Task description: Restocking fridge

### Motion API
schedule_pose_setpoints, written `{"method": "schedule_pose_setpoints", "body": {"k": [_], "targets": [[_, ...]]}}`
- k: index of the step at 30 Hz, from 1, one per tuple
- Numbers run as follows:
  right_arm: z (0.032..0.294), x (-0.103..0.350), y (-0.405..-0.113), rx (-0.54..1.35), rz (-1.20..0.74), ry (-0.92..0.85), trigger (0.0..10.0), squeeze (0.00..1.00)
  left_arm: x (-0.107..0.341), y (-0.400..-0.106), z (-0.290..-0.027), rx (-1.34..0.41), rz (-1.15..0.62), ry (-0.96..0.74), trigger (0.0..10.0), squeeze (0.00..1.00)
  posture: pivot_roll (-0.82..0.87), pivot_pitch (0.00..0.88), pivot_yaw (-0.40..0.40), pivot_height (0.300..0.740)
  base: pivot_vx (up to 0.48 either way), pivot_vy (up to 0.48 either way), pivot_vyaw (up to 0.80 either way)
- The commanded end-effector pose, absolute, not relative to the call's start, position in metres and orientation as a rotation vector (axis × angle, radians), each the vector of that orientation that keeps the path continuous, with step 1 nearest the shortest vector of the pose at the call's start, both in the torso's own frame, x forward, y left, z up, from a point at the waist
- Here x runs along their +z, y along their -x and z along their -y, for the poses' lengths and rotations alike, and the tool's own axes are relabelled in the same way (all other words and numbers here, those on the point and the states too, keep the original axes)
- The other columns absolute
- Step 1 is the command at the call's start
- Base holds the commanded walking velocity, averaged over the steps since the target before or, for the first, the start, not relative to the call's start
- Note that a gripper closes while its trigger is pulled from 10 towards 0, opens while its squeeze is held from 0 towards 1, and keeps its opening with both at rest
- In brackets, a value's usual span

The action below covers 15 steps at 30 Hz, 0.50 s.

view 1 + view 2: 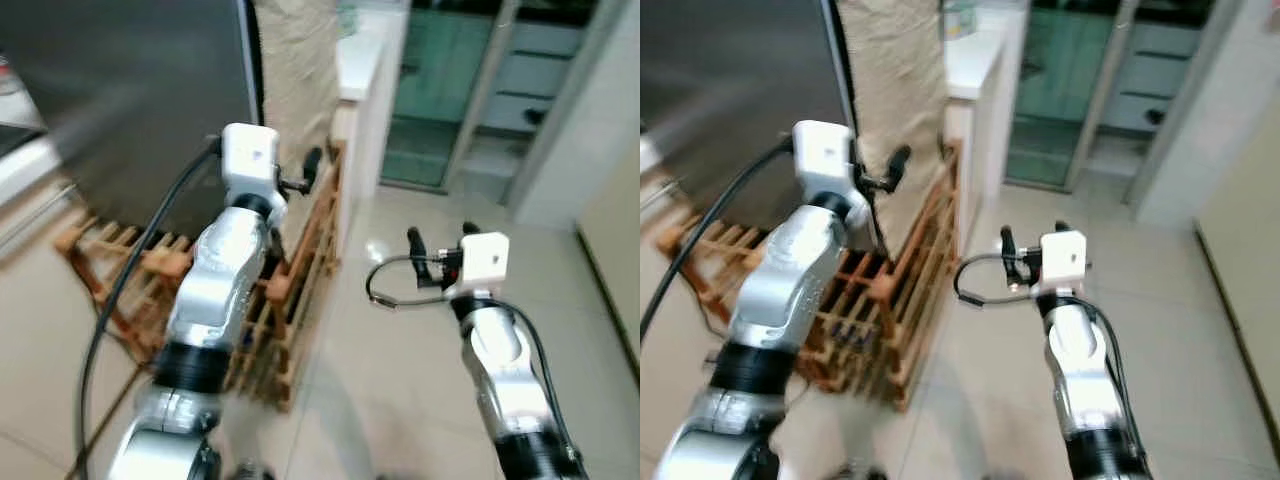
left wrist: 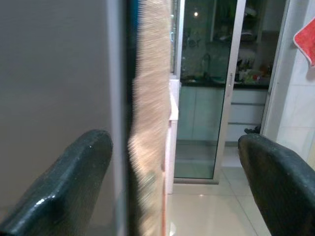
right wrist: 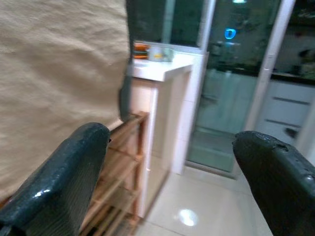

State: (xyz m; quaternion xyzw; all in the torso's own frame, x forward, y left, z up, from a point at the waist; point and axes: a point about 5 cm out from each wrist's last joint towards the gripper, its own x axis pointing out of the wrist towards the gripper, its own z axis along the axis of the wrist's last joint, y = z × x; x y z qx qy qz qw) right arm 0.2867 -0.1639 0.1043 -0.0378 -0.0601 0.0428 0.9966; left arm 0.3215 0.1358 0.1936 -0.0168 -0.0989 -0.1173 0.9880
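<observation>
The fridge shows as a tall grey panel (image 1: 130, 90) at the upper left, with a dark edge strip on its right side. My left gripper (image 1: 300, 178) is raised beside that edge, above a wooden rack. In the left wrist view it (image 2: 177, 162) is open and holds nothing, and the grey fridge face (image 2: 54, 98) and its edge lie ahead between the fingers. My right gripper (image 1: 440, 238) hovers lower over the tiled floor to the right. It (image 3: 172, 157) is open and holds nothing.
A beige cloth-covered surface (image 1: 295, 70) stands right of the fridge. A slatted wooden rack (image 1: 290, 290) sits on the floor below my left arm. Behind it are a white counter (image 1: 360, 60) and a glass sliding door (image 1: 440, 90). Glossy tiled floor (image 1: 400, 380) stretches to the right.
</observation>
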Motion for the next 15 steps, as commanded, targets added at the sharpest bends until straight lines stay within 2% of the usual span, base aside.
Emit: {"method": "schedule_pose_setpoints", "body": {"k": [1,4,5,7,9,15], "targets": [[0.173,0.127,-0.272,0.017,0.212,0.056,10.0,0.0,0.158,-0.28,-0.176,-0.17,0.119,0.057,10.0,0.0,-0.11,0.0,0.008,0.74,0.0,0.0,0.0],[0.179,0.134,-0.255,-0.018,0.239,0.044,10.0,0.0,0.132,-0.246,-0.203,-0.026,0.017,0.139,10.0,0.0,-0.11,0.0,0.002,0.74,0.0,0.0,0.0],[0.179,0.134,-0.255,-0.018,0.239,0.044,10.0,0.0,0.132,-0.246,-0.203,-0.026,0.017,0.139,10.0,0.0,-0.11,0.0,0.002,0.74,0.0,0.0,0.0],[0.187,0.131,-0.242,-0.035,0.231,0.042,10.0,0.0,0.119,-0.226,-0.206,0.037,-0.03,0.082,10.0,0.0,-0.1,0.0,-0.019,0.74,0.0,0.0,0.0],[0.191,0.125,-0.239,-0.036,0.211,0.055,10.0,0.0,0.116,-0.227,-0.203,0.061,-0.042,-0.009,10.0,0.0,-0.09,0.0,-0.034,0.74,0.0,0.0,0.0],[0.192,0.117,-0.25,-0.023,0.202,0.121,10.0,0.0,0.138,-0.251,-0.189,0.073,0.108,-0.041,10.0,0.0,-0.09,0.0,-0.038,0.74,0.0,0.0,0.0]]}}
